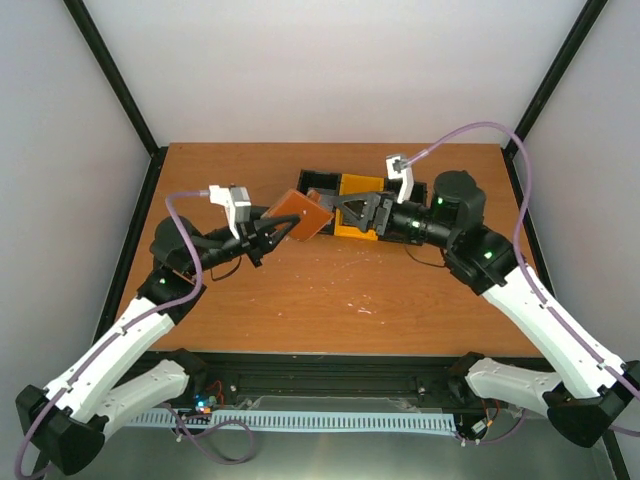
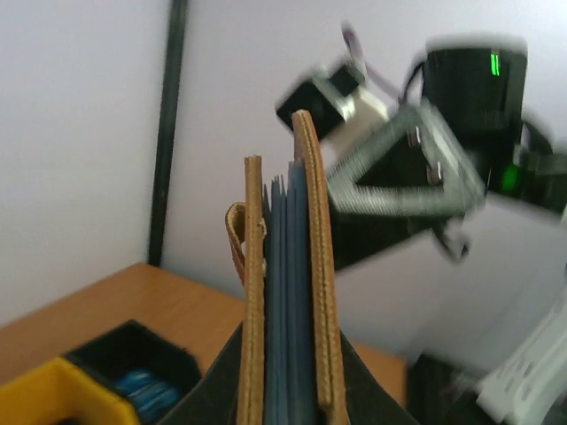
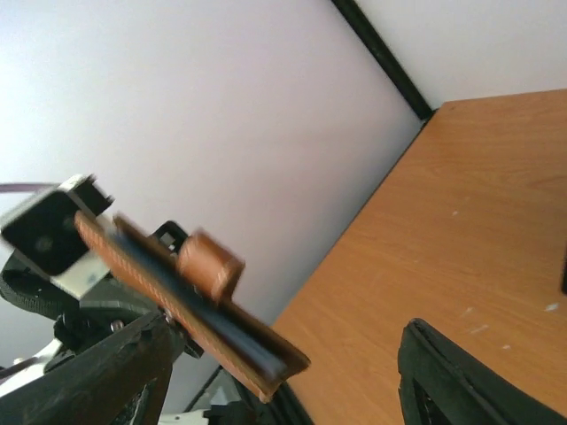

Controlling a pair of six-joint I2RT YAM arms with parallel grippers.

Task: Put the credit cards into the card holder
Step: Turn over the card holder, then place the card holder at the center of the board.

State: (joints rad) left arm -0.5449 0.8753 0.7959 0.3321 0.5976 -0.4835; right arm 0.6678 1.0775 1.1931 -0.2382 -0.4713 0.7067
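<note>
Holding the card holder (image 1: 300,213) clear of the counter (image 1: 330,290): left gripper (image 1: 277,231) is clamped on its near-left end. Long axis runs near-left to far-right, free end pointing at the right gripper (image 1: 352,212) and the black-and-yellow tray (image 1: 358,186) beyond it.

Left wrist view shows the card holder (image 2: 288,292) edge-on. The two brown covers are slightly parted, blue-grey pockets sit between them, and the open edges face away from the left gripper (image 2: 288,403). A small brown strap loop (image 2: 235,237) sits on one outer cover.

Right gripper (image 3: 283,350) is spread wide with nothing between the jaws, just beside the holder's free end but not touching.

A blue item (image 2: 137,390) lies in a black tray compartment; too blurred to identify.
</note>
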